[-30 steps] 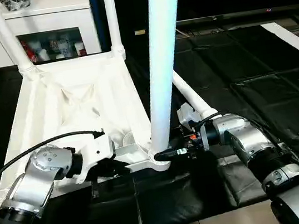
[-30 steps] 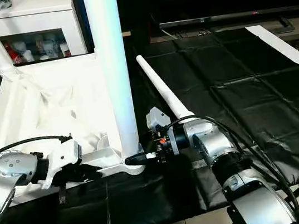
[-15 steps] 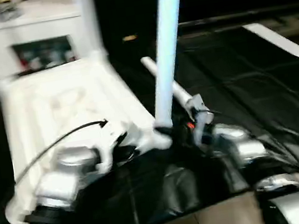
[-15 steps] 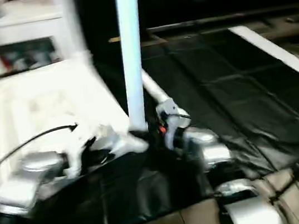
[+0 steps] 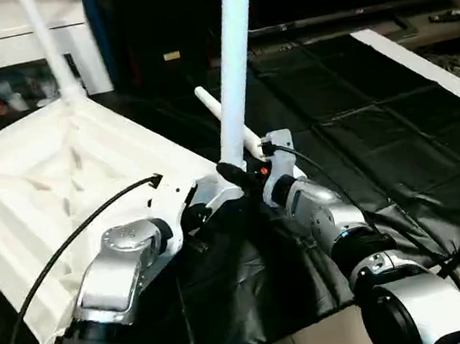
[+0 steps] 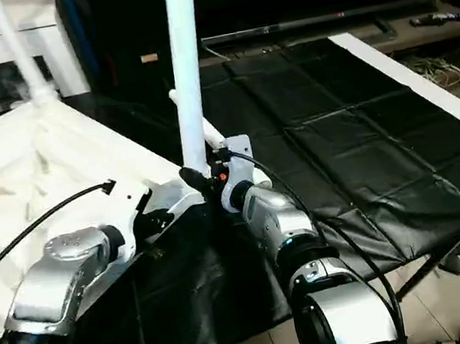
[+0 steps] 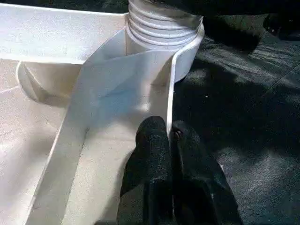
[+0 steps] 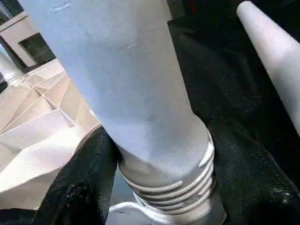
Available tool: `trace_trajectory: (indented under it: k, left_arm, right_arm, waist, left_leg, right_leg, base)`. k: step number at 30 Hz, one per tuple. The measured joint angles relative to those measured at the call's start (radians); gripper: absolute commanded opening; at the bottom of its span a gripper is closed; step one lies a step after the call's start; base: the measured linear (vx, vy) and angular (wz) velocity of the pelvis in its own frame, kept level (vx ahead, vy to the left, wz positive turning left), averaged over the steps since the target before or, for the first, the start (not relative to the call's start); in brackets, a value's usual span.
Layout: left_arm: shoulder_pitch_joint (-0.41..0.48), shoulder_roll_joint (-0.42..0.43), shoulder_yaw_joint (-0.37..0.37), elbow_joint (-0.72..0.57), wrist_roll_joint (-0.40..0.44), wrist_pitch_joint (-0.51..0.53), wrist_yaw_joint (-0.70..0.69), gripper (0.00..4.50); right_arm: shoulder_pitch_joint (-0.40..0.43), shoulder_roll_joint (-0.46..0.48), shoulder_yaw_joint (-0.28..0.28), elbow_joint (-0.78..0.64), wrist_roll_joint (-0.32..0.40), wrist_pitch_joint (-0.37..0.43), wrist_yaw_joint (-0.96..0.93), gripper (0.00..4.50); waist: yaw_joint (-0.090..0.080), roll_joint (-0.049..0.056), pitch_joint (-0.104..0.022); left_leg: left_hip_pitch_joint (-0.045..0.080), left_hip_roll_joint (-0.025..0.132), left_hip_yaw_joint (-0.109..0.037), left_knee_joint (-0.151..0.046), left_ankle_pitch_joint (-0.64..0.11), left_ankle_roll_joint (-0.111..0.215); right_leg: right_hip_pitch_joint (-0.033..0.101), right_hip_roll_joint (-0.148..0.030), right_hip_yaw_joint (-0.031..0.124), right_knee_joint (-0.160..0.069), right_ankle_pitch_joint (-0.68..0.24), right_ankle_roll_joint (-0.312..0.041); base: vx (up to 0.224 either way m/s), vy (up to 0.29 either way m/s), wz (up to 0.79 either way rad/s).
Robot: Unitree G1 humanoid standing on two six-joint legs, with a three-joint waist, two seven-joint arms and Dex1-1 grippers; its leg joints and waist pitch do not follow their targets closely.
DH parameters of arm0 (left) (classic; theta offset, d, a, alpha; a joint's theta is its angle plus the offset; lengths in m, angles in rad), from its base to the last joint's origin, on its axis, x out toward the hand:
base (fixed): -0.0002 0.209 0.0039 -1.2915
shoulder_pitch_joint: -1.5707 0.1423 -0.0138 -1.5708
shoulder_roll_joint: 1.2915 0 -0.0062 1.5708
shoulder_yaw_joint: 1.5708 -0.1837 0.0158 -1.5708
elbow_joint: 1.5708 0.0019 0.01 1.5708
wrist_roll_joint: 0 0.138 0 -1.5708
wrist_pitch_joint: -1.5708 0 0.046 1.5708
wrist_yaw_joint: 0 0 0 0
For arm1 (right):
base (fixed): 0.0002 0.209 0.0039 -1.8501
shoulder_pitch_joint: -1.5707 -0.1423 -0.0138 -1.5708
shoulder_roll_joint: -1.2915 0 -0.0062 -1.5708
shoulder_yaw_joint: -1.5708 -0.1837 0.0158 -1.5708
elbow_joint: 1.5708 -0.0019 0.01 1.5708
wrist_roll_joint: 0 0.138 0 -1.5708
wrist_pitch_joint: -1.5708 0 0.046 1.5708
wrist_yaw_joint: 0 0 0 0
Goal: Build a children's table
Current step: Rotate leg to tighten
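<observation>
Item: my right gripper (image 8: 154, 187), fingers clasping upright leg (image 5: 233, 76), frame centre. My left gripper (image 7: 171, 140), pinching tabletop rim (image 7: 171, 93), lower centre.

The robot's silver left forearm is reaching forward and inward from the lower left, its white wrist housing angled toward the centre, a black cable arching over it. The left gripper (image 7: 171, 136), two black fingers, is pinching a thin white plastic rim between closed tips. The silver right forearm is stretching up from the lower right; the right gripper (image 8: 154, 183) is spreading its black fingers around the ribbed base of a white round tube.
</observation>
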Motion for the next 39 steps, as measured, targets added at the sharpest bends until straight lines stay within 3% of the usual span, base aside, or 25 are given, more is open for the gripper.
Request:
trace_trajectory:
  k: [3,5,8,9,11,16,20,23,28,34,39]
  left_arm:
    - [0.000,0.022,-0.007,0.003,-0.002,-0.005,-0.010,0.00]
    - [0.000,0.039,-0.008,0.009,-0.003,-0.018,-0.031,0.00]
    - [0.000,0.073,-0.017,0.024,-0.007,-0.060,-0.076,0.00]
    - [0.000,0.081,-0.019,0.028,-0.007,-0.071,-0.090,0.00]
    - [0.000,0.103,-0.029,0.035,-0.011,-0.096,-0.115,0.00]
    - [-0.001,0.187,-0.051,0.052,-0.021,-0.164,-0.202,0.00]
    - [0.000,0.237,-0.062,0.071,-0.020,-0.228,-0.274,0.00]
    - [0.005,0.301,-0.087,0.100,-0.023,-0.339,-0.375,0.00]
    - [0.005,0.338,-0.095,0.135,-0.046,-0.418,-0.481,0.00]
    - [0.004,0.367,-0.113,0.152,-0.061,-0.457,-0.576,0.00]
    - [0.003,0.378,-0.135,0.154,-0.066,-0.494,-0.629,0.00]
  right_arm:
    - [0.001,0.008,-0.033,0.023,0.041,0.009,0.035,3.45]
    - [0.014,0.006,-0.040,0.028,0.056,0.014,0.064,3.77]
    - [0.033,-0.015,-0.037,0.019,0.062,0.027,0.141,3.79]
    - [0.039,-0.022,-0.036,0.013,0.062,0.032,0.162,4.10]
    - [0.055,-0.042,-0.022,-0.007,0.062,0.047,0.210,4.19]
    - [0.130,-0.102,0.031,-0.052,0.047,0.076,0.352,4.44]
    - [0.150,-0.146,0.061,-0.102,0.027,0.050,0.411,4.44]
    - [0.157,-0.204,0.104,-0.187,0.010,0.027,0.504,4.44]
    - [0.156,-0.268,0.158,-0.246,-0.009,0.028,0.646,4.44]
    - [0.156,-0.308,0.246,-0.251,-0.053,-0.012,0.787,4.44]
    - [0.148,-0.312,0.287,-0.249,-0.089,-0.060,0.811,4.44]
  waist:
    - [0.000,0.001,0.001]
    - [0.000,0.001,0.001]
    - [0.004,0.001,0.001]
    - [0.005,0.002,0.001]
    - [0.010,0.002,0.001]
    - [0.017,0.004,0.002]
    - [0.026,0.005,0.003]
    - [0.041,0.007,0.004]
    - [0.068,0.007,0.004]
    - [0.072,0.007,0.003]
    - [0.077,0.007,0.003]
  left_leg:
    - [0.001,0.000,0.000,0.000,0.000,0.000]
    - [0.001,0.000,0.000,0.000,0.000,0.000]
    - [0.000,0.000,0.000,0.000,0.000,0.000]
    - [0.000,0.000,0.000,0.000,0.000,0.000]
    - [-0.001,0.000,0.000,0.000,0.000,0.000]
    - [-0.007,0.000,0.000,0.001,0.000,0.000]
    - [-0.009,0.000,0.000,0.002,0.000,0.000]
    - [-0.009,0.000,0.000,0.002,0.000,0.000]
    - [-0.009,0.000,0.001,0.003,0.000,0.000]
    - [-0.009,0.001,0.002,0.004,0.000,0.000]
    - [-0.009,0.001,0.002,0.004,0.000,0.000]
  right_leg:
    - [0.000,0.000,0.000,0.000,0.000,-0.001]
    - [0.000,0.000,0.000,0.000,0.001,-0.001]
    - [0.000,0.000,0.000,0.000,0.001,-0.001]
    - [-0.001,0.000,0.000,0.000,0.001,-0.001]
    - [-0.001,0.000,0.000,0.000,0.001,-0.001]
    - [-0.006,0.000,0.000,0.001,0.001,-0.001]
    - [-0.008,0.000,0.000,0.002,0.001,-0.001]
    - [-0.008,0.000,0.000,0.002,0.001,-0.001]
    - [-0.007,-0.001,0.000,0.002,0.001,-0.001]
    - [-0.007,-0.001,0.000,0.002,0.001,-0.001]
    - [-0.007,-0.001,0.000,0.002,0.001,-0.001]
  base:
    - [0.000,0.000,0.00]
    - [0.000,0.000,0.00]
    - [0.000,0.000,0.00]
    - [0.000,0.000,0.00]
    - [0.000,0.000,0.00]
    - [0.000,0.000,0.00]
    - [0.000,0.000,0.00]
    - [0.000,0.000,0.00]
    - [0.000,0.000,0.00]
    - [0.000,0.000,0.00]
    - [0.000,0.000,0.00]
